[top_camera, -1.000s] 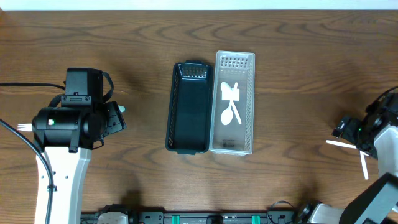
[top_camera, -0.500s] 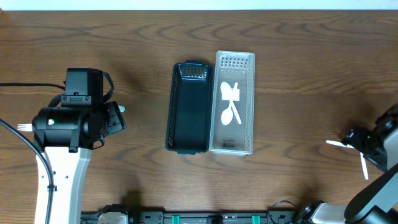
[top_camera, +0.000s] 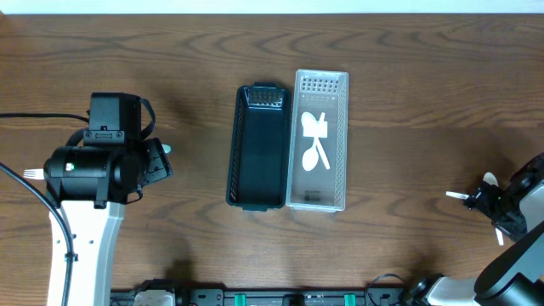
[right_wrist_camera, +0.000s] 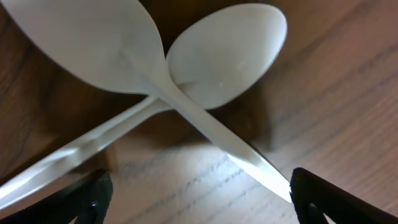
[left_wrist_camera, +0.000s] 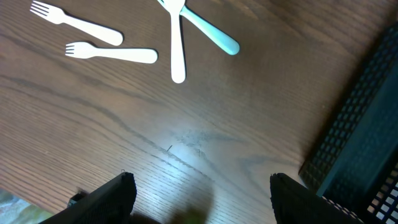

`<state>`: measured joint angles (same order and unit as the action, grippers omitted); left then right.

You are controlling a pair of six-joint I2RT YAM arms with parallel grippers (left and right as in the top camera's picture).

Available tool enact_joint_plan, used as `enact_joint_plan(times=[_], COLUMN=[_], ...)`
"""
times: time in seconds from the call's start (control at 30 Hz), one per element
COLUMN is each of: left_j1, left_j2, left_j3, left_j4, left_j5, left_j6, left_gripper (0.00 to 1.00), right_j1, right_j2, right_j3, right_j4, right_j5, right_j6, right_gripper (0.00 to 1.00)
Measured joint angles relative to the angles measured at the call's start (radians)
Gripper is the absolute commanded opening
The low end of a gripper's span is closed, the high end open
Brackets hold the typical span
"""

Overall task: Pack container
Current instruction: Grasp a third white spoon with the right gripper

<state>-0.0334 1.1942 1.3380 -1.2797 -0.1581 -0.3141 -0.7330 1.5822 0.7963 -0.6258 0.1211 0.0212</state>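
My left end effector hangs spread wide over the worktop. Two white forks and a crossed white-and-teal pair lie ahead of it, and the black basket is to its right. My right end effector, also spread, straddles two crossed white spoons. Closing here could catch both, or pinch one handle and flick the other away.

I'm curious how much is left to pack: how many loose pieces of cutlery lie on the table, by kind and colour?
White forks: 2
White spoons: 2
White handle, head out of view: 1
Teal handle, head out of view: 1
Total: 6 in view
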Motion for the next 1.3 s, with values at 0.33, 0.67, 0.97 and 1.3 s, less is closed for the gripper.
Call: enact_joint_plan(times=[0.33,0.67,0.97,1.3], left_j1=[0.0,0.0,0.0,0.0], left_j2=[0.0,0.0,0.0,0.0], left_j3=[0.0,0.0,0.0,0.0], left_j4=[0.0,0.0,0.0,0.0], left_j5=[0.0,0.0,0.0,0.0], left_j6=[0.0,0.0,0.0,0.0], left_gripper=[0.72,0.72,0.72,0.72], right_j1=[-0.003,-0.003,-0.003,-0.003], right_j2=[0.058,0.087,0.093,0.093], right_j3=[0.02,0.035,0.038,0.038], right_j4=[0.04,0.098,0.111,0.111], right_j5=[-0.046,-0.108,-0.138,-0.14], right_j6=[-0.057,-0.088,-0.108,-0.106], right_gripper=[0.91,0.77,0.41,0.15])
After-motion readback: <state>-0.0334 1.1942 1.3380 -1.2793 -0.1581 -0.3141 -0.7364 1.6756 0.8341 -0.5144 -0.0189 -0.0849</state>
